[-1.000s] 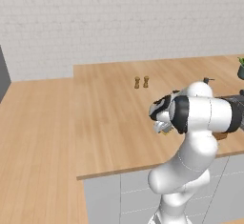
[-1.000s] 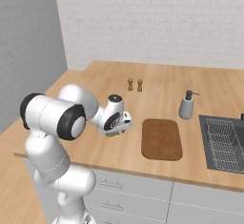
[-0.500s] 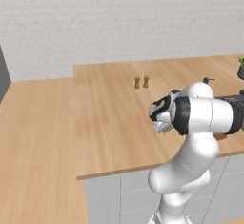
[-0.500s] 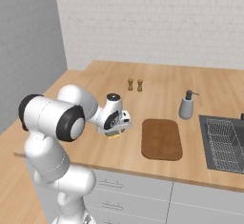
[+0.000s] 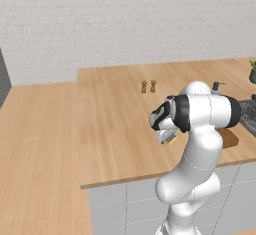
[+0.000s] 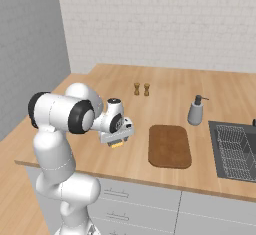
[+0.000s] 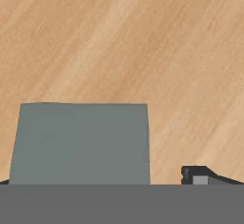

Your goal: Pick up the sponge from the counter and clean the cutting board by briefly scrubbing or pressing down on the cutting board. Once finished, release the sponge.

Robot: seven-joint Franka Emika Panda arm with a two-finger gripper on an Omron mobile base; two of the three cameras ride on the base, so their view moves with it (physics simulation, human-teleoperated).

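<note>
the claw (image 6: 116, 140) hangs low over the counter (image 6: 165, 91), pointing down, with the sponge (image 7: 80, 144) in its grip. in the hand view one dark fingertip (image 7: 198, 175) shows out past one side edge of the sponge, with bare wood between the two, but the fingers hold the sponge; the other tip is barely visible at the opposite corner. the sponge is held flat over the light planks in the claw, its grey-blue top facing up, and in the right base view a yellow edge of it peeks out just beneath the hand

the cutting board (image 6: 170, 145) lies flat on the counter beside the claw, toward the sink (image 6: 234, 151), apart from the sponge with a strip of bare worktop between them. beyond the board, farther from the claw, a grey soap dispenser (image 6: 195, 111) stands upright near the sink. two small brown shakers (image 6: 141, 89) stand side by side well behind the claw, toward the white brick wall

in the left base view the claw (image 5: 166, 138) sits in front of the arm's big white joint, with a bit of the sponge's yellow under it
</note>
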